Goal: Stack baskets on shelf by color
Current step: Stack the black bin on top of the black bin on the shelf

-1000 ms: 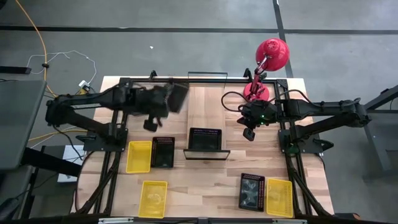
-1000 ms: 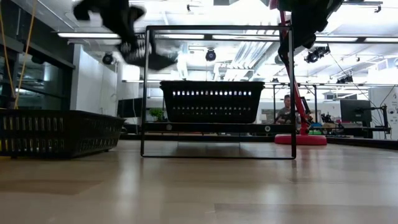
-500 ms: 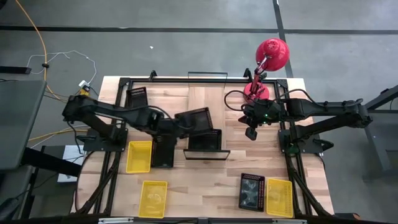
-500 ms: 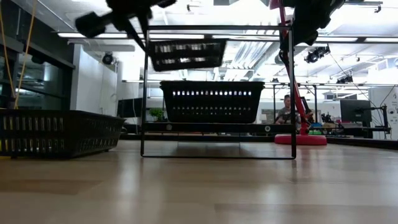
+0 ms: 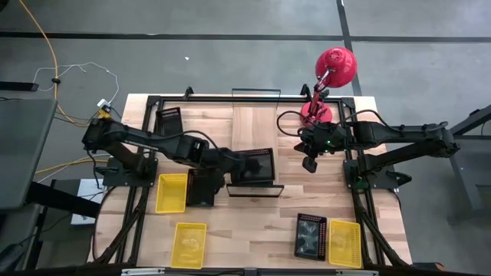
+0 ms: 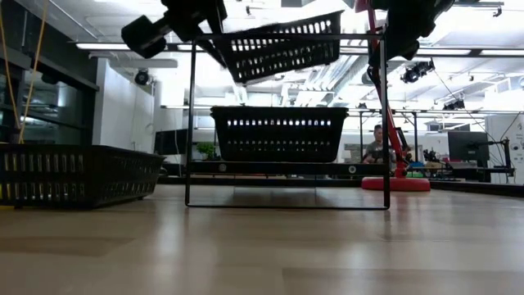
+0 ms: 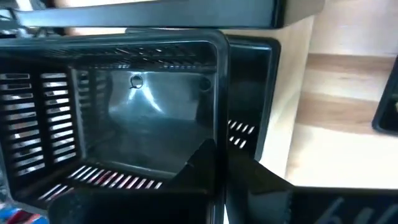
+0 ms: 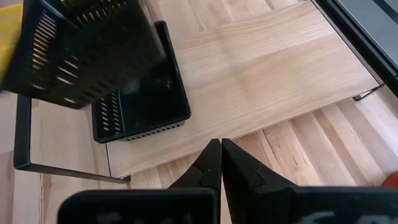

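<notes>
My left gripper (image 5: 241, 162) is shut on a black slotted basket (image 5: 259, 162) and holds it in the air over the shelf (image 5: 255, 126), a narrow light-wood board with wire rails at its ends. In the low view this basket (image 6: 282, 47) hangs tilted above a second black basket (image 6: 278, 133), which sits on its base on the shelf board. The left wrist view looks into the held basket (image 7: 143, 106). My right gripper (image 5: 309, 162) is shut and holds nothing, hovering just right of the shelf (image 8: 261, 68). My left gripper (image 7: 221, 152) holds the black basket by one side wall at its rim (image 7: 219, 134), one finger inside the basket and one outside. The basket is lifted clear and tilted, its far end higher than the held end (image 6: 225, 45).
On the tabletop near the left arm lie a yellow basket (image 5: 172, 192) and a black one (image 5: 201, 188). Another yellow one (image 5: 189, 245) sits by the near edge. A black (image 5: 311, 235) and a yellow basket (image 5: 344, 243) are near right. A red lamp (image 5: 330, 77) stands far right.
My left gripper has carried the black basket from the table's far left toward the right and the near edge, until it is over the basket on the shelf. The basket has turned and tipped on the way. The right arm has stayed still.
</notes>
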{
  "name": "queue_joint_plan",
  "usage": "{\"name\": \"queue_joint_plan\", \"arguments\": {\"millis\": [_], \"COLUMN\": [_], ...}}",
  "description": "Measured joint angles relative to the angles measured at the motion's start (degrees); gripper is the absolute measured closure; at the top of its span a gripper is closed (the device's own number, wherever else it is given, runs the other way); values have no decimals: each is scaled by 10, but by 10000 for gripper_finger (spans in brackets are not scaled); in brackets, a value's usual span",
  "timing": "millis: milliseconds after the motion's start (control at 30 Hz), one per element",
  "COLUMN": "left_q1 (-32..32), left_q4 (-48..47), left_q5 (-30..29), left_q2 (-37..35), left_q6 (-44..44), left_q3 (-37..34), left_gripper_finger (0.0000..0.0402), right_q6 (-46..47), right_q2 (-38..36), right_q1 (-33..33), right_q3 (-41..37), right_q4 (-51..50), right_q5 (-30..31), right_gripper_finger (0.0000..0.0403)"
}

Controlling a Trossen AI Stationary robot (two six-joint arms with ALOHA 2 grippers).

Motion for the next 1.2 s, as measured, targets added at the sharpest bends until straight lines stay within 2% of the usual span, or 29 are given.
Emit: {"name": "queue_joint_plan", "arguments": {"millis": [300,667,900,1200], "left_q1": [3,15,14,15], "left_q4": [-21,-15,-11,46], "left_q5": [71,79,111,102], "left_q2": [10,10,16,35], "left_q6": [-28,-42,-58,-44], "left_q3": [-1,-1,-1,0], "left_gripper_finger": [401,401,400,343], "right_q6": [3,8,17,17], "right_q2": [0,0,0,0], "right_q1": [0,0,0,0], "right_q3": [0,0,0,0], "right_q4": [5,9,9,12], "right_q5": [0,0,0,0], "right_gripper_finger": [403,403,403,403]}}
